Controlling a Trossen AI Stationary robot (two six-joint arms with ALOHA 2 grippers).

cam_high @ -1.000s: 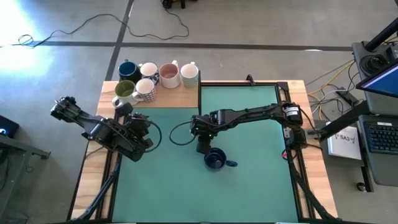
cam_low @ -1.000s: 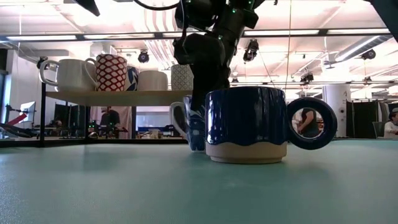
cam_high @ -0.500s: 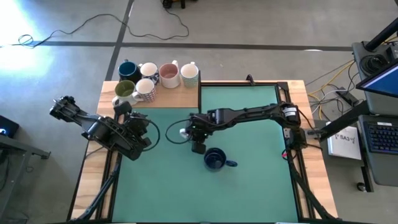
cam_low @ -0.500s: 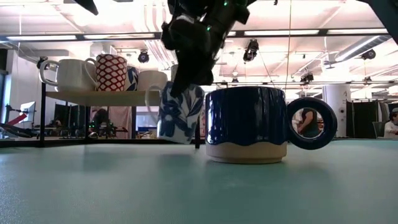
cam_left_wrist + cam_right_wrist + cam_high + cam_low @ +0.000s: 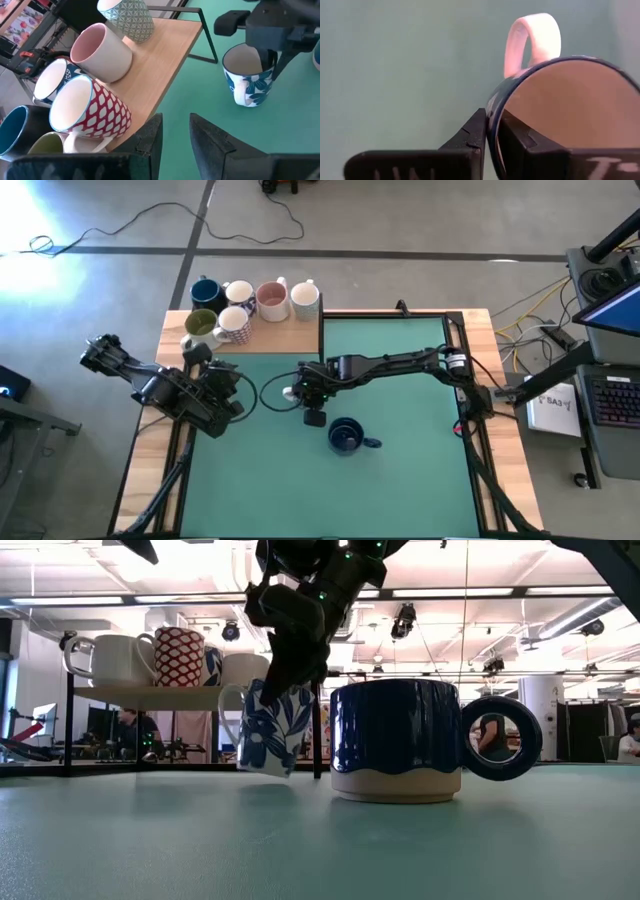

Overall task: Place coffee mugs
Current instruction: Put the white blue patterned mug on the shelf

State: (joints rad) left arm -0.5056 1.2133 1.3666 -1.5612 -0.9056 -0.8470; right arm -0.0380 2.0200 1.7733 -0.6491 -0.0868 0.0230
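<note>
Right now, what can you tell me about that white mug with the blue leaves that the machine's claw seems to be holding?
The floral mug looks like glazed ceramic: white with dark blue leaf prints, a blue rim, a plain pale inside and a white loop handle. The right gripper pinches its rim, one finger inside and one outside. It hangs slightly tilted just above the green mat, beside the dark blue mug but apart from it. It looks empty.

floor: grey concrete (image 5: 400,220), black cable (image 5: 250,215) trailing | surface: green mat (image 5: 400,480), wooden edges | ceiling: long strip lights (image 5: 500,592) | side: desk with keyboard (image 5: 612,400)
</note>
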